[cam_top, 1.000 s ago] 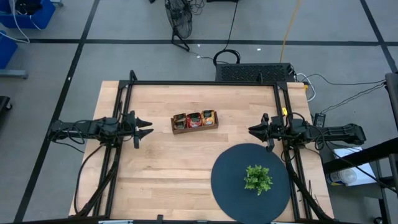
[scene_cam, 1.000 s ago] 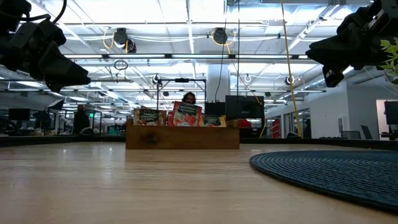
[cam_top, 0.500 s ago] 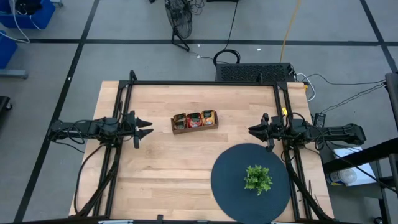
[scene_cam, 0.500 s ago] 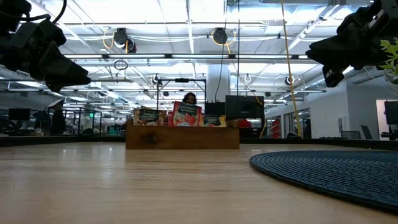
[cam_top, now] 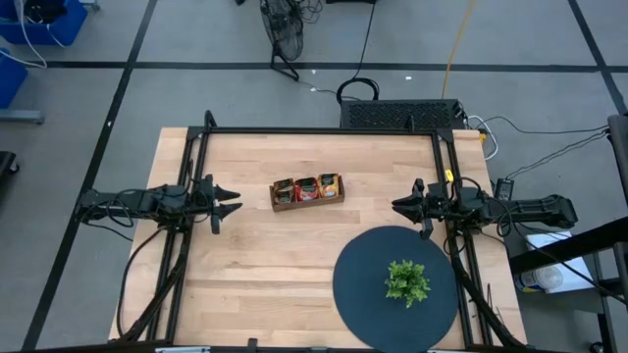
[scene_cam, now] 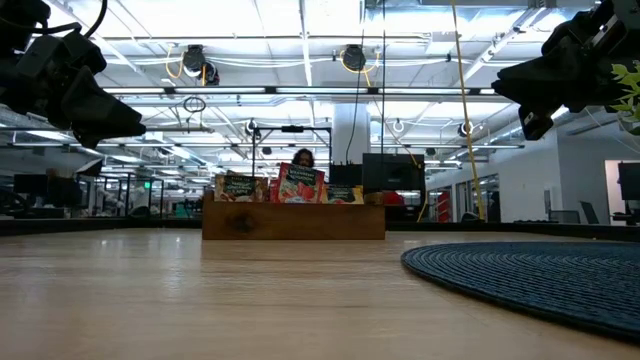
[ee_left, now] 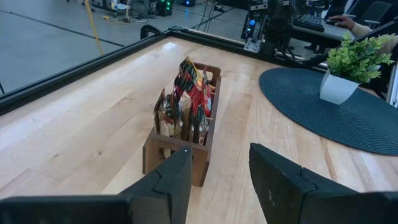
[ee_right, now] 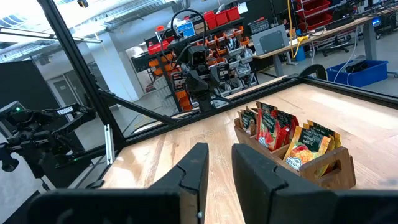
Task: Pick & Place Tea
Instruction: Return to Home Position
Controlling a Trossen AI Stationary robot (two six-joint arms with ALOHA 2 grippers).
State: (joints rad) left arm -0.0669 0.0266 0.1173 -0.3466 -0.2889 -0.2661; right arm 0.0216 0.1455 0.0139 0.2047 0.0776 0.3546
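I am holding my left gripper (ee_left: 221,151) with fingers apart, facing tea sachets (ee_left: 189,99) standing in a wooden tray (ee_left: 177,158); a potted plant (ee_left: 354,59) is sitting on a dark mat (ee_left: 311,106).

We see a wood table (cam_top: 245,265) w/ a brown 3-slot tray (ee_left: 168,158) mid-back. A round dark mat (cam_top: 363,284) lies at the front-right corner, w/ a small plant (cam_top: 406,281) in a white pot (ee_left: 336,87) on it. Behind the table there's a black box (cam_top: 402,115), and a fan (cam_top: 283,34) on the floor.
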